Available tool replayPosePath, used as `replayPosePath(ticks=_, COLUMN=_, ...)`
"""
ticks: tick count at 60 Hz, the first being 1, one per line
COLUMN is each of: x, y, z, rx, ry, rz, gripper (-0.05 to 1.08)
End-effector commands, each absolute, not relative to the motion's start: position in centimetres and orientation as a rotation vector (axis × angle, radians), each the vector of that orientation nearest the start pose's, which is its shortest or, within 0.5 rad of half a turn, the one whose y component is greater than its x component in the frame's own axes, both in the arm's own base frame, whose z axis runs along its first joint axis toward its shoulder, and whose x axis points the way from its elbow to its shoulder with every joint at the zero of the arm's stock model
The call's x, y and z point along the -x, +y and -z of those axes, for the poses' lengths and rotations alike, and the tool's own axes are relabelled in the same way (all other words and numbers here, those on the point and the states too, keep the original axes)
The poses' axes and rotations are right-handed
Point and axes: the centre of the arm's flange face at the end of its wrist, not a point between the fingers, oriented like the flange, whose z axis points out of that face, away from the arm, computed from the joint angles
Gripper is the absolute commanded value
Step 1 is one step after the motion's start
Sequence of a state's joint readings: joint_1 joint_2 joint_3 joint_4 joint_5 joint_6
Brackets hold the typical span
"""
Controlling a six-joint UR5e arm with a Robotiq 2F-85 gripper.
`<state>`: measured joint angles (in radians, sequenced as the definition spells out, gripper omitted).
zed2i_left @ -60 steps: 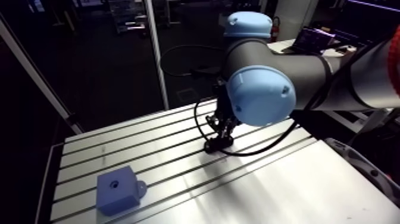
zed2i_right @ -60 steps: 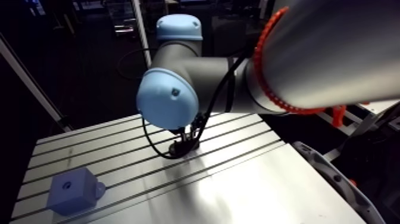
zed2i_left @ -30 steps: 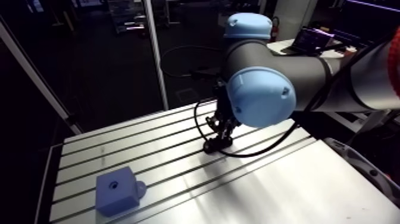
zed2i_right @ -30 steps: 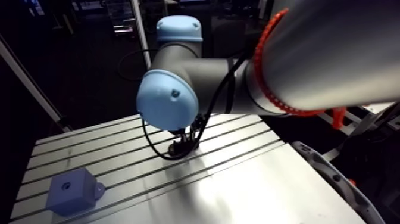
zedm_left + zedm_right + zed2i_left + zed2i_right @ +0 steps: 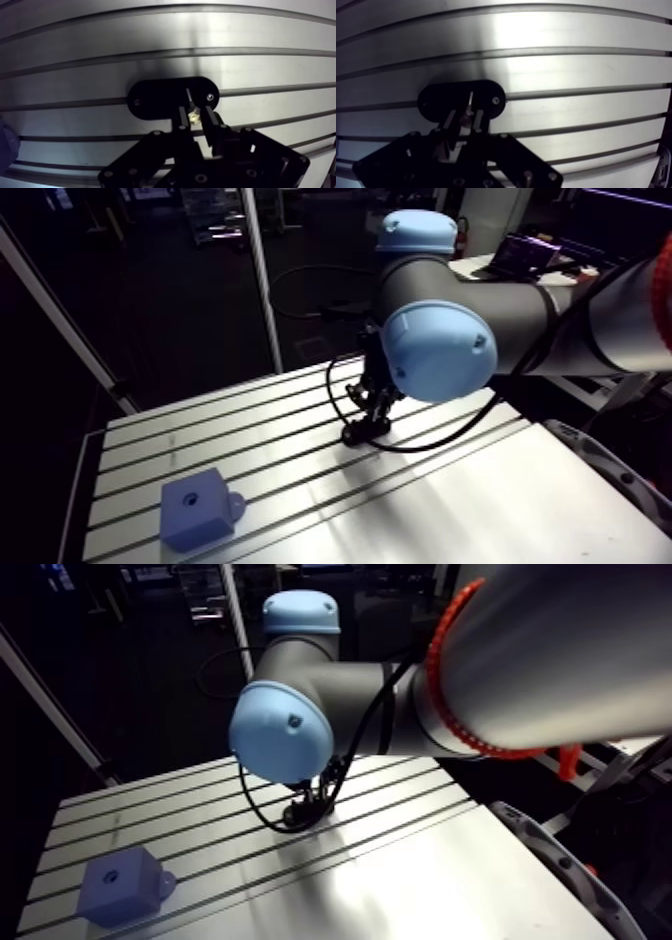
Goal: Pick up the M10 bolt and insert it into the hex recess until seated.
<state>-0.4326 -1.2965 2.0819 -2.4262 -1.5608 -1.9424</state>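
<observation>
In the wrist view my gripper (image 5: 194, 112) stands over a black oval holder plate (image 5: 155, 99) on the slotted table. Its two fingers are close together, shut on the M10 bolt (image 5: 189, 98), a thin metallic piece whose shank points out ahead of the fingertips over the plate. In the arm view the gripper (image 5: 364, 428) is low at mid-table, touching or just above the surface. The blue block (image 5: 198, 506) with a dark recess in its top face sits near the table's front left, well apart from the gripper.
The aluminium table (image 5: 470, 488) has long parallel slots running across it. A small round lug sticks out of the blue block's right side (image 5: 236, 504). A grey curved part (image 5: 610, 468) lies off the table's right edge.
</observation>
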Motion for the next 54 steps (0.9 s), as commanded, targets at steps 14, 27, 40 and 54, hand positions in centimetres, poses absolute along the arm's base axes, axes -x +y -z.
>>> replayPosePath(ticks=14, x=51.1, y=8.6, z=-21.2, rx=-0.092, ry=3.231, rz=-0.031, gripper=0.75)
replayPosePath(ticks=27, x=51.3, y=8.6, z=-23.0, rx=-0.087, ry=3.260, rz=-0.054, gripper=0.75)
replayPosePath(ticks=40, x=51.6, y=8.5, z=-25.1, rx=-0.076, ry=3.267, rz=-0.059, gripper=0.75)
replayPosePath(ticks=54, x=51.9, y=7.7, z=-29.5, rx=0.079, ry=3.253, rz=-0.042, gripper=0.77)
